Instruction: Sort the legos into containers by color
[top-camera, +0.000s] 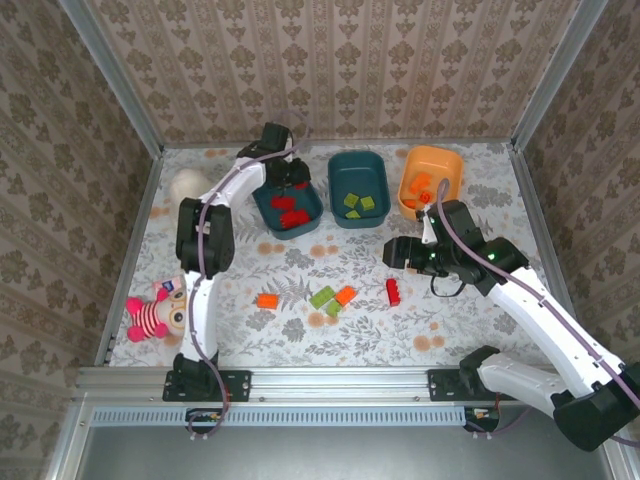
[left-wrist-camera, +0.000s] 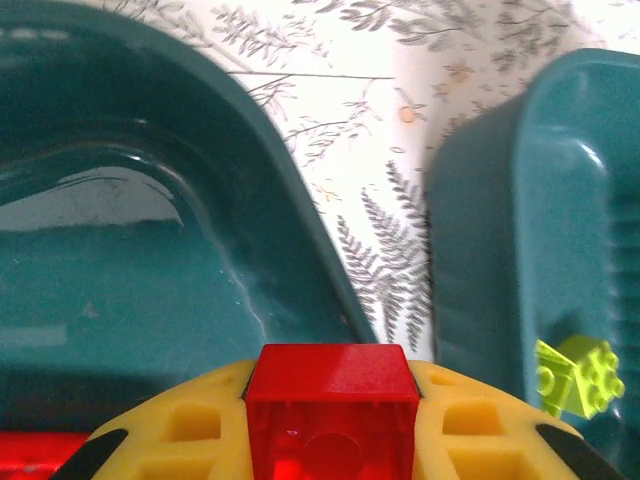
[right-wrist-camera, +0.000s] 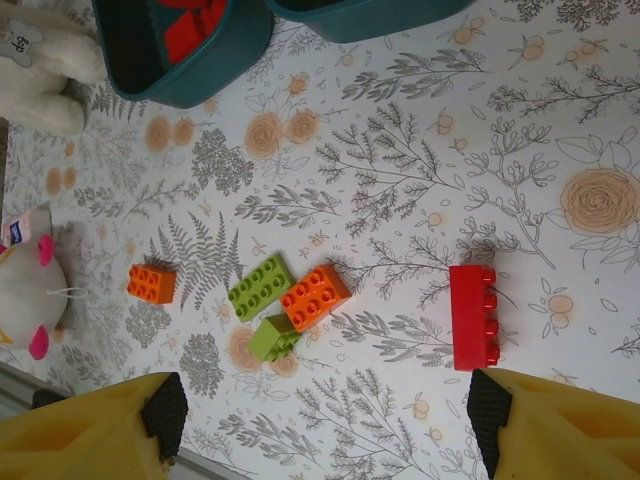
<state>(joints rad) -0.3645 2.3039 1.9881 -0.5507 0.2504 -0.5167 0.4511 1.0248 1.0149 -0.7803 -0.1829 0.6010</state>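
My left gripper (top-camera: 290, 176) hangs over the left teal container (top-camera: 262, 203), shut on a red lego (left-wrist-camera: 332, 385) between its yellow fingers (left-wrist-camera: 180, 430). More red legos (top-camera: 292, 215) lie in that container. The middle teal container (top-camera: 340, 170) holds light green legos (top-camera: 360, 205), and the orange container (top-camera: 447, 164) holds orange legos (top-camera: 421, 186). My right gripper (right-wrist-camera: 328, 415) hovers open above the table with nothing between its pads. Below it lie a long red lego (right-wrist-camera: 472, 316), two orange legos (right-wrist-camera: 315, 296) (right-wrist-camera: 151, 283) and two green legos (right-wrist-camera: 260, 287) (right-wrist-camera: 273, 336).
A white plush toy (top-camera: 188, 185) sits at the back left beside the left container. A pink striped plush (top-camera: 155, 312) lies at the table's left edge. Patterned walls and a metal frame close in the table on three sides.
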